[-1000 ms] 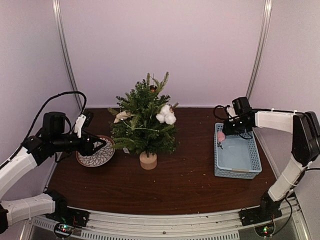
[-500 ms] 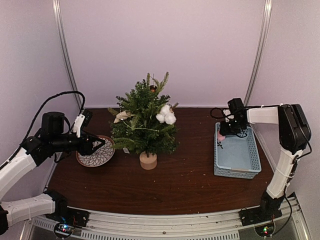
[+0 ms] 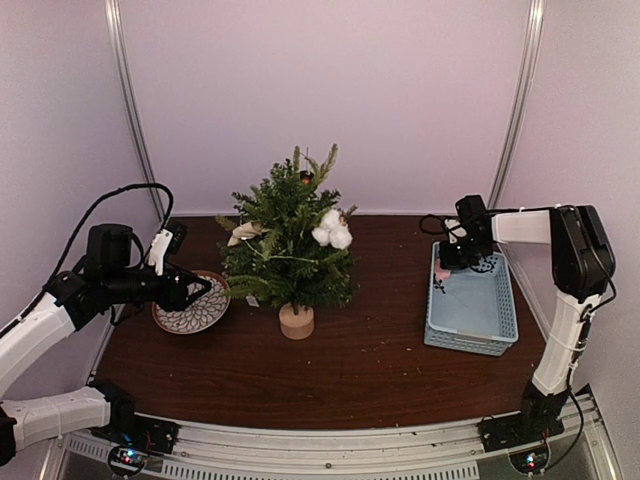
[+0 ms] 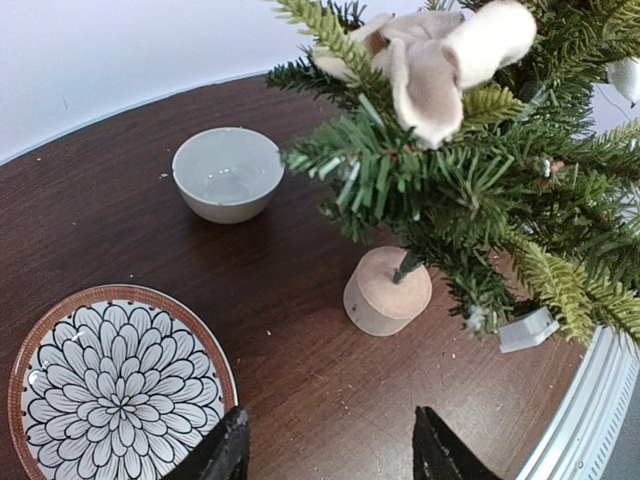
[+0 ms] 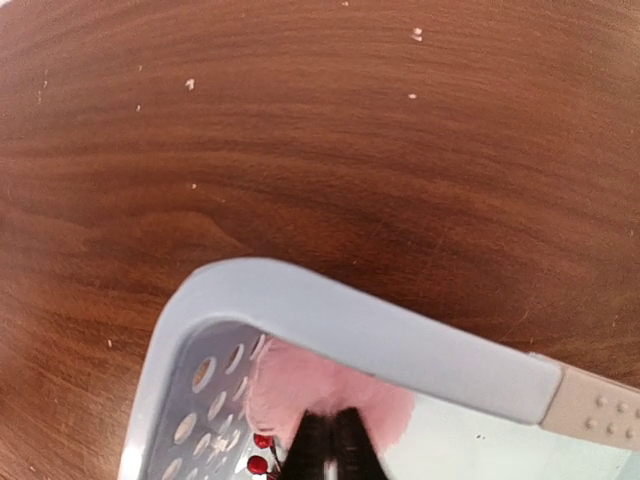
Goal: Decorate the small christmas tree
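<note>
The small christmas tree (image 3: pixel 288 248) stands mid-table on its pale wooden stump (image 3: pixel 296 321). It carries white cotton balls (image 3: pixel 332 232) and a cream ornament (image 3: pixel 243 234). My right gripper (image 3: pixel 447 266) reaches into the far left corner of the blue basket (image 3: pixel 505 318). In the right wrist view its fingers (image 5: pixel 315 448) are pinched together, shut on a pink fluffy ornament (image 5: pixel 300 380) just inside the basket rim (image 5: pixel 380 330). Red berries (image 5: pixel 262 458) lie beside it. My left gripper (image 3: pixel 203 288) hovers open and empty left of the tree, above the patterned plate's (image 3: pixel 185 316) right edge.
The left wrist view shows the plate (image 4: pixel 110 385), a small pale bowl (image 4: pixel 228 173) behind it, the stump (image 4: pixel 387 292), low branches (image 4: pixel 470 190) with the cream ornament (image 4: pixel 430 60), and a white tag (image 4: pixel 528 330). Metal rail runs along the near table edge (image 3: pixel 330 455).
The right arm folded in and the gripper dipped into the basket's far left corner, then closed on the pink fluff. The basket's near end shifted slightly left. The left arm stayed still.
</note>
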You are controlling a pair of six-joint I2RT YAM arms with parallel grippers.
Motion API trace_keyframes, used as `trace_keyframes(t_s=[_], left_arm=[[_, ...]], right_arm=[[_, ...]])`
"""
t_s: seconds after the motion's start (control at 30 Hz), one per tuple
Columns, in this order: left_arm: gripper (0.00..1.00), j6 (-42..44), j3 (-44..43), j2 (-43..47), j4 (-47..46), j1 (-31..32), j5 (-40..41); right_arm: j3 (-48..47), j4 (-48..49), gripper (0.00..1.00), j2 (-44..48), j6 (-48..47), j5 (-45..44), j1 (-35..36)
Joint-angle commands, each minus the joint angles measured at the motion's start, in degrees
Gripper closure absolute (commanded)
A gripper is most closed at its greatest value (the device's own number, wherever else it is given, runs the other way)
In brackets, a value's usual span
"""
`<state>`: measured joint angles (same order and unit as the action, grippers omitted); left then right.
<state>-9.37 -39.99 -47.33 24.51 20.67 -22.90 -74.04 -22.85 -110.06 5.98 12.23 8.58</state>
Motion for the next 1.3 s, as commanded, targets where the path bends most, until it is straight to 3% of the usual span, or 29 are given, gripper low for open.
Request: trace_keyframes(t_s=[0.0, 0.2, 0.43, 0.57, 0.67, 0.97, 1.27], left_arm=[[0.44, 0.4, -2.1, -0.5, -1.6, -0.4, 0.4], [0.44, 1.4, -4.2, 0.1, -0.7, -0.4, 1.1], [0.45, 1.8, -8.8, 2.1, 3.3, -0.3, 3.4], [0.48, 2.6, -14.5, 3.2, 8.2, -0.4, 6.4], [0.5, 4.1, -18.7, 3.9, 11.4, -0.3, 4.3], [0.55, 5.2, -26.1, 8.2, 12.0, -0.3, 2.5], [0.59, 5.9, -33.7, 2.7, 5.7, 0.7, -4.4]], right_arm=[[0.4, -2.0, 1.0, 2.0, -0.6, 1.3, -0.3], [2.3, -4.7, 1.0, 12.5, 0.3, -2.5, -0.3], [2.3, -11.2, 1.0, 27.2, 4.2, 0.1, 0.4], [-2.2, -17.5, 1.0, 36.1, 8.0, 0.1, 4.8], [-8.6, -21.5, 1.0, 40.2, 11.5, -1.3, 11.5], [-27.5, -24.6, 1.0, 39.7, 16.0, -16.4, 35.8], [-38.8, -18.3, 1.0, 29.7, 12.5, -26.3, 50.3]])
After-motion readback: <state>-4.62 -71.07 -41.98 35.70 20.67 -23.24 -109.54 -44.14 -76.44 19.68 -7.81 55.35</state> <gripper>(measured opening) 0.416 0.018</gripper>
